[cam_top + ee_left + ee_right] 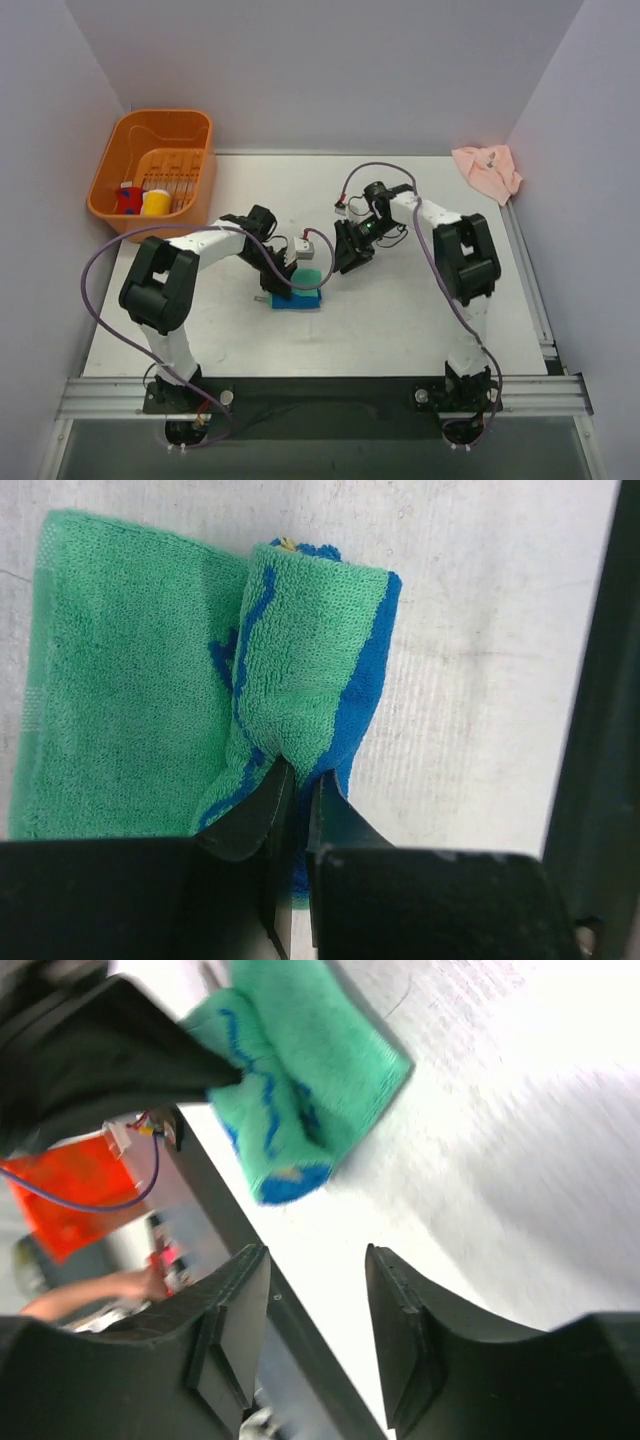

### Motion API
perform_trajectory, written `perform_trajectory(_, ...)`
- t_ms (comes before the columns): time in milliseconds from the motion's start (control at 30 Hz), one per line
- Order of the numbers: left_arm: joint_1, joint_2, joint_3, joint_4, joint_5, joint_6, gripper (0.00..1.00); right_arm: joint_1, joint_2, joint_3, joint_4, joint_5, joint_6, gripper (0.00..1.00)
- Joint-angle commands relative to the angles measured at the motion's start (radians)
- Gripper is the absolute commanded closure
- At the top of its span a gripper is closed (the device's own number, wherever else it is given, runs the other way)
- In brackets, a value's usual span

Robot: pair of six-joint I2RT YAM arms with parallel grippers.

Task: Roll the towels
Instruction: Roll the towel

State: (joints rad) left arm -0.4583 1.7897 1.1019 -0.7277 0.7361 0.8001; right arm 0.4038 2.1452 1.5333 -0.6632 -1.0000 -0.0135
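Note:
The green and blue towel (pixel 300 290) lies at the table's middle, partly rolled; in the left wrist view the roll (pixel 310 670) sits on the flat green part (pixel 120 680). My left gripper (pixel 297 780) is shut on the roll's near end; it also shows in the top view (pixel 283 272). My right gripper (pixel 350 252) is open and empty just right of the towel, which shows in its wrist view (pixel 300 1080) beyond the fingers (pixel 235 1310). The pale pink towel (pixel 488 170) lies crumpled at the far right corner.
An orange basket (pixel 120 135) holding small red and yellow things stands at the far left. White walls close in the back and sides. A metal rail (pixel 320 395) runs along the near edge.

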Motion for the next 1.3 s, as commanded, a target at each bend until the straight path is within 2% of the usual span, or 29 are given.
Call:
perform_trajectory(0,0.049,0.173,0.096,-0.234,0.015,0.051,0.99,-0.049,-0.233,-0.114,0.077,0.061,-0.048,0.58)
perform_trajectory(167,0.098,0.383,0.343,-0.444,0.114,0.135,0.9,-0.04,-0.407,-0.264,0.146,0.144,-0.158,0.59)
perform_trajectory(267,0.118,0.468,0.438,-0.525,0.123,0.172,0.83,-0.004,-0.507,-0.34,0.206,0.221,-0.235,0.56)
perform_trajectory(300,0.125,0.515,0.493,-0.565,0.124,0.18,0.82,0.03,-0.551,-0.355,0.226,0.242,-0.253,0.54)
perform_trajectory(467,0.132,0.605,0.579,-0.622,0.112,0.185,0.79,0.186,-0.68,-0.494,0.4,0.424,-0.394,0.46)
perform_trajectory(567,0.133,0.638,0.616,-0.65,0.112,0.185,0.77,0.306,-0.691,-0.544,0.514,0.507,-0.494,0.39)
perform_trajectory(667,0.133,0.651,0.627,-0.651,0.115,0.183,0.76,0.406,-0.635,-0.558,0.618,0.609,-0.597,0.32)
perform_trajectory(833,0.135,0.659,0.631,-0.651,0.108,0.174,0.74,0.495,-0.545,-0.575,0.776,0.698,-0.802,0.32)
perform_trajectory(933,0.139,0.662,0.635,-0.651,0.108,0.172,0.73,0.523,-0.49,-0.573,0.815,0.701,-0.847,0.35)
perform_trajectory(1033,0.144,0.663,0.635,-0.65,0.108,0.171,0.73,0.535,-0.437,-0.575,0.844,0.701,-0.884,0.38)
perform_trajectory(1100,0.144,0.663,0.632,-0.648,0.114,0.169,0.72,0.533,-0.383,-0.561,0.83,0.699,-0.895,0.47)
perform_trajectory(1133,0.145,0.662,0.63,-0.647,0.114,0.171,0.72,0.532,-0.367,-0.547,0.809,0.698,-0.893,0.54)
perform_trajectory(1167,0.147,0.659,0.628,-0.645,0.117,0.169,0.71,0.527,-0.337,-0.532,0.786,0.68,-0.892,0.69)
perform_trajectory(1233,0.152,0.649,0.618,-0.639,0.131,0.169,0.68,0.509,-0.315,-0.503,0.694,0.649,-0.866,0.82)
perform_trajectory(1267,0.155,0.636,0.612,-0.633,0.135,0.168,0.65,0.501,-0.3,-0.462,0.665,0.602,-0.847,0.94)
